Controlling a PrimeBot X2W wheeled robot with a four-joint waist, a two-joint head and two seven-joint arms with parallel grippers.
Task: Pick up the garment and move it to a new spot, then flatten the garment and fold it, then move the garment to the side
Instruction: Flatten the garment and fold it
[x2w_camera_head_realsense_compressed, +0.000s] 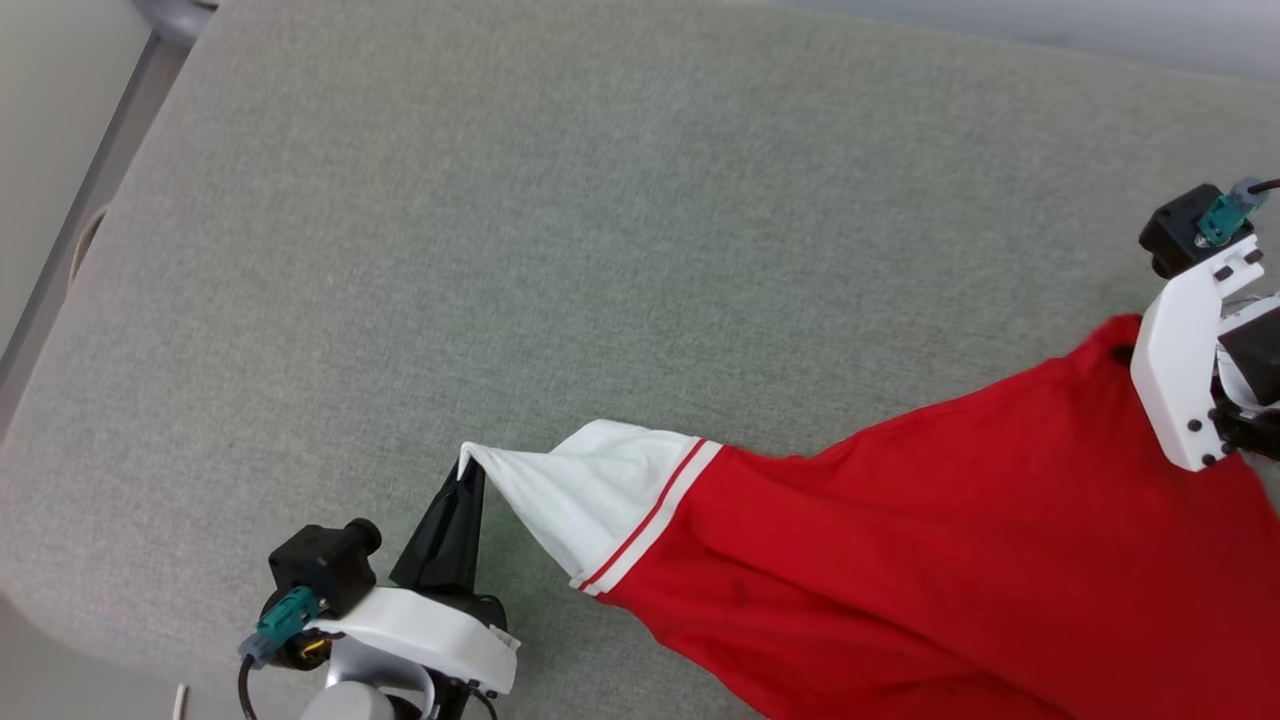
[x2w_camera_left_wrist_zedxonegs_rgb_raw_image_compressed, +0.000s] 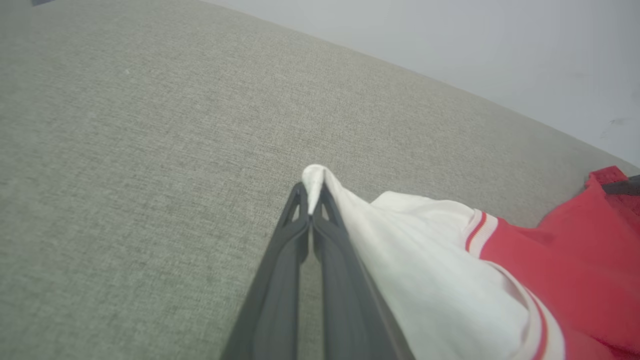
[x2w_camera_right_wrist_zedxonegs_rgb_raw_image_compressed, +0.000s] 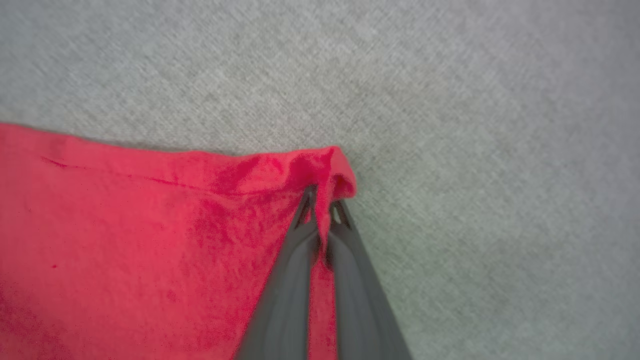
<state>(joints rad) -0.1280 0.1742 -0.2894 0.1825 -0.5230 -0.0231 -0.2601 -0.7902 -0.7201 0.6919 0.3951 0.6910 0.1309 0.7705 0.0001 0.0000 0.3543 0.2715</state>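
**Red jersey T-shirt (x2w_camera_head_realsense_compressed: 900, 560) gripped at two ends**

Its red body lies over the near right part of the grey woven bench (x2w_camera_head_realsense_compressed: 600, 200), reaching from the near edge toward the right edge. The left end effector (x2w_camera_left_wrist_zedxonegs_rgb_raw_image_compressed: 311, 192) is closed tight on the tip of the white sleeve (x2w_camera_head_realsense_compressed: 590, 490), which has thin red stripes at the seam. The right end effector (x2w_camera_right_wrist_zedxonegs_rgb_raw_image_compressed: 322, 200) is pinched together on a bunched red corner of the same shirt, close to the right edge of the bench.

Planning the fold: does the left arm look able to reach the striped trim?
Probably not yet: the left gripper is shut on the sleeve tip. The trim lies near and uncovered, but the gripper must let go first.
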